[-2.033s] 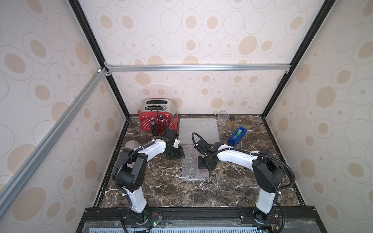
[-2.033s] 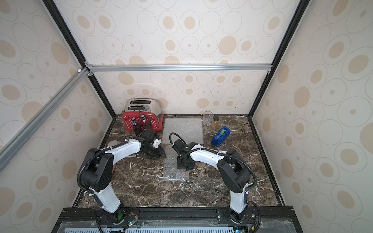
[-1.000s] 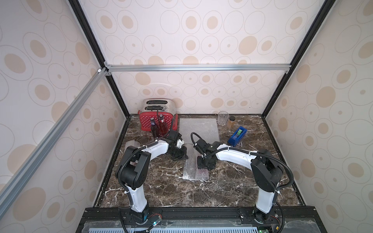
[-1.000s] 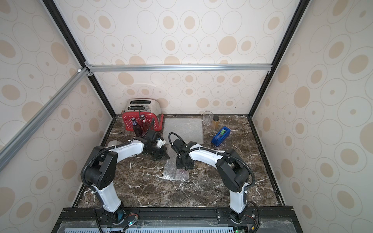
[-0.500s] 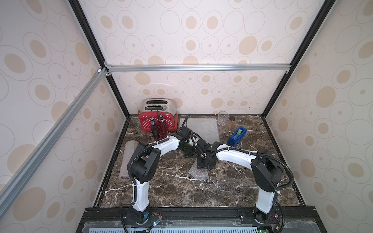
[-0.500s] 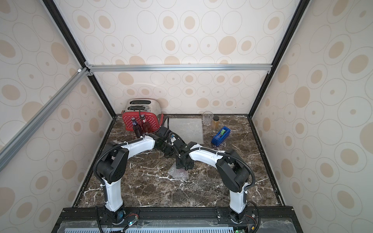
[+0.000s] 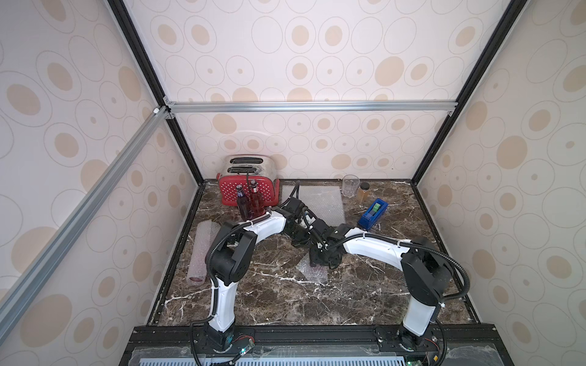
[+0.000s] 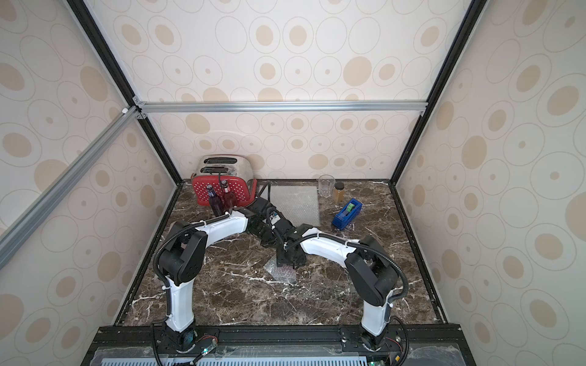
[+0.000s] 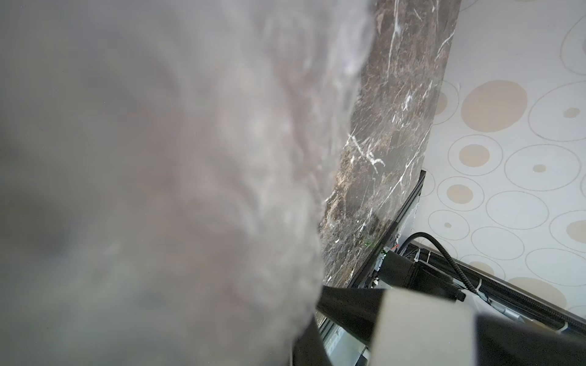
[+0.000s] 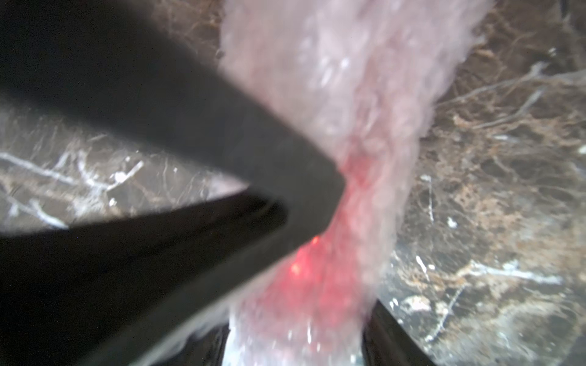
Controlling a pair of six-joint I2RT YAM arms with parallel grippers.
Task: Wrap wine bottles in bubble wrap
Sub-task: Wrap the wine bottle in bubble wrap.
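Observation:
At the table's middle my right gripper (image 7: 322, 263) points down, open around a red wine bottle rolled in bubble wrap (image 10: 348, 221). A loose corner of that bubble wrap (image 7: 312, 274) lies flat on the marble. My left gripper (image 7: 302, 242) is shut on the sheet's edge, right beside the right gripper. Its dark fingertips (image 10: 301, 190) press against the roll, and blurred wrap (image 9: 158, 158) fills the left wrist view. A purple bottle (image 7: 243, 206) and a red bottle (image 7: 255, 202) stand unwrapped in front of the toaster. A wrapped bottle (image 7: 201, 253) lies by the left wall.
A red and silver toaster (image 7: 245, 177) stands at the back left. A flat spare sheet of bubble wrap (image 7: 323, 202) lies at the back middle. To its right are a clear glass (image 7: 350, 185), an amber jar (image 7: 363, 191) and a blue tape dispenser (image 7: 373, 214).
My left gripper has swept from the sheet's left side rightwards up to the right gripper, drawing the wrap over. The flat sheet has shrunk to a small corner. The right arm has barely moved.

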